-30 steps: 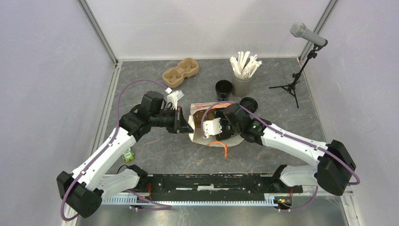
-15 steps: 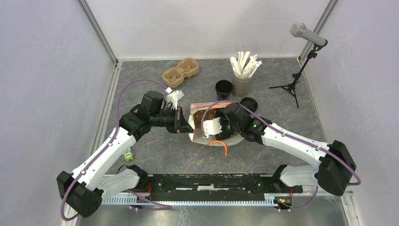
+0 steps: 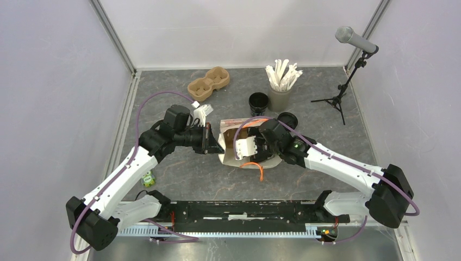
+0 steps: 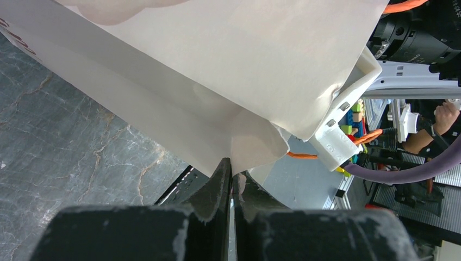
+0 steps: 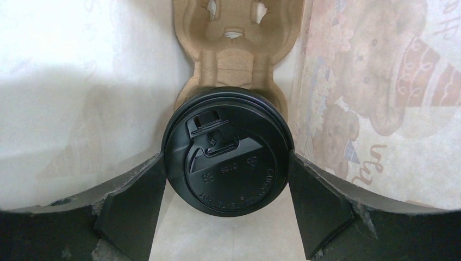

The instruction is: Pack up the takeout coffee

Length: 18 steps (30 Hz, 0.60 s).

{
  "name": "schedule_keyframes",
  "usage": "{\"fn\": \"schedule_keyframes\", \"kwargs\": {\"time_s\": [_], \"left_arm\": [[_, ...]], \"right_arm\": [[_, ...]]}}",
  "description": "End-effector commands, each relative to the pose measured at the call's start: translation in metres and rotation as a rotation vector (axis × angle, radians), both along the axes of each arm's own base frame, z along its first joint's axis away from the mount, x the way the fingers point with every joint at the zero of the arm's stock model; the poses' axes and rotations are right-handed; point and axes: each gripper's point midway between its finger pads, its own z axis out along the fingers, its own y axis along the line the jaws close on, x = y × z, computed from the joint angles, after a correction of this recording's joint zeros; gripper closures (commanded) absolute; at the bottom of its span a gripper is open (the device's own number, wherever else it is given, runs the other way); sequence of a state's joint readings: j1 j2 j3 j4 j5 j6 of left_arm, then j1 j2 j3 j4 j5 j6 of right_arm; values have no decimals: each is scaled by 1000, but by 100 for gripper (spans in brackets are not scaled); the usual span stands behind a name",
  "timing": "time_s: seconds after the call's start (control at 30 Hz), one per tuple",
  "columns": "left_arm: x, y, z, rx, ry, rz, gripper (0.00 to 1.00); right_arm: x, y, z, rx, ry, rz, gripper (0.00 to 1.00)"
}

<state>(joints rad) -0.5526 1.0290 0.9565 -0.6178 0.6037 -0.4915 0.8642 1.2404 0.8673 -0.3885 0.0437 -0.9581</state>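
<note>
The takeout coffee, a black cup seen from above by its round lid, sits in the near socket of a brown pulp carrier inside the white paper bag. My right gripper reaches down into the bag, and both fingertips flank the lid's rim without gripping it. My left gripper is shut on a fold of the bag's edge. In the top view the left gripper holds the bag's left side, and the cup is hidden by the right arm.
At the back stand a second pulp carrier, an open black cup, a loose black lid and a grey cup of white sticks. A microphone stand is at the right. An orange handle trails from the bag.
The right arm has shifted very slightly over the bag. The left arm and the bag stay where they were.
</note>
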Motion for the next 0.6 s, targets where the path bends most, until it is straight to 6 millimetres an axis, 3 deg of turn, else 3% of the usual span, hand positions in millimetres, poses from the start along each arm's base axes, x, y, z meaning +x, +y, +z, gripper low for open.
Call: {"fn": "schedule_keyframes", "kwargs": {"time_s": [0.0,0.3,0.37,0.57], "left_arm": [[8,-6,19,-31,-68,-4,91],[7,-6,20,-32,-72,-6,91],[7,-6,20,-32,-73,-7,91],[7,-7,20,-32,-71,-12,91]], "right_arm": [[-3,8,19,38,-8,21,14],[-4,10,17,37,3,24,12],[-4,9,15,32,5,21,2],[-1,6,2,9,-3,13,8]]}}
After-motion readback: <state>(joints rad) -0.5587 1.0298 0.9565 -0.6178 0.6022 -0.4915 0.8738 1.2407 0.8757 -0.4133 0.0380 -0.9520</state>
